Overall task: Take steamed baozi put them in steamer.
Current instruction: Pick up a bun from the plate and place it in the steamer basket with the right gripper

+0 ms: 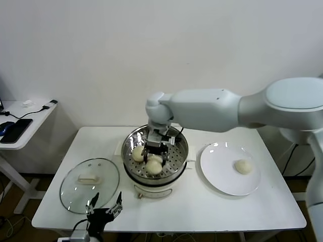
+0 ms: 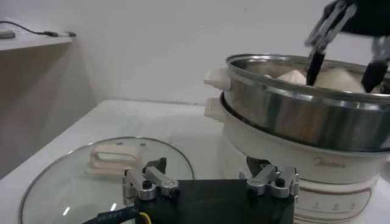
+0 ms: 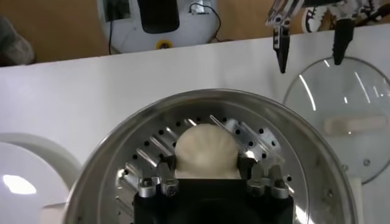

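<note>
The steel steamer [image 1: 177,145] stands mid-table on its cream-white base. My right gripper [image 1: 154,152] reaches down into it and is shut on a steamed baozi [image 3: 206,151], which sits low over the perforated tray [image 3: 152,143] with a finger at each side. Two more baozi [image 1: 138,153] [image 1: 154,166] lie in the steamer beside it. Their tops show over the rim in the left wrist view [image 2: 339,79]. A fourth baozi [image 1: 244,166] lies on the white plate [image 1: 222,179] to the right. My left gripper [image 1: 104,206] is open and empty, parked near the table's front edge.
The round glass lid [image 1: 90,185] with its white handle lies flat left of the steamer, just behind my left gripper [image 2: 207,172]. A side table [image 1: 20,121] with a phone stands at the far left. The wall rises behind the table.
</note>
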Controlling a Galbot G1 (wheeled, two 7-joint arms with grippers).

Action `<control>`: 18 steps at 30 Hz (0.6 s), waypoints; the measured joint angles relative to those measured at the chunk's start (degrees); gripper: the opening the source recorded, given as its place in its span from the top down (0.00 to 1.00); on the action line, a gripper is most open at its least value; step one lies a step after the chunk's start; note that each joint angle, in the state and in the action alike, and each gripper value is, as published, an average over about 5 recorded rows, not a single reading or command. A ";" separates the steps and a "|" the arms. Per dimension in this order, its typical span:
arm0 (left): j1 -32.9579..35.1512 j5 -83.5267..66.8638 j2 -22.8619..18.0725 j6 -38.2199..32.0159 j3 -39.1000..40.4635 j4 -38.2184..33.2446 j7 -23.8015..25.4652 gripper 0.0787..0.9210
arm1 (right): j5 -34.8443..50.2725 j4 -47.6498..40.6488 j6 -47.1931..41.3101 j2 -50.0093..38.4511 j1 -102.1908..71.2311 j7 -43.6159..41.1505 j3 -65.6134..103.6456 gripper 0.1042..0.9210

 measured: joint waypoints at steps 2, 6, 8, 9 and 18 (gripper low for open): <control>0.01 -0.05 0.00 0.01 -0.05 -0.04 -0.02 0.12 | -0.29 -0.86 0.55 0.57 -0.70 0.02 0.05 0.31; 0.16 -0.14 0.00 -0.02 -0.09 -0.11 -0.04 0.12 | -0.48 -1.94 1.50 1.11 -1.39 0.01 0.14 0.26; 0.22 -0.15 0.00 -0.05 -0.13 -0.14 -0.05 0.12 | -0.30 -2.17 1.81 1.13 -1.47 -0.07 0.23 0.20; 0.24 -0.15 0.00 -0.07 -0.15 -0.16 -0.05 0.12 | -0.12 -2.22 1.92 1.10 -1.43 -0.15 0.26 0.17; 0.21 -0.14 0.00 -0.24 -0.06 -0.33 0.00 0.12 | 4.29 -2.97 2.18 -1.73 2.42 -1.76 0.25 0.12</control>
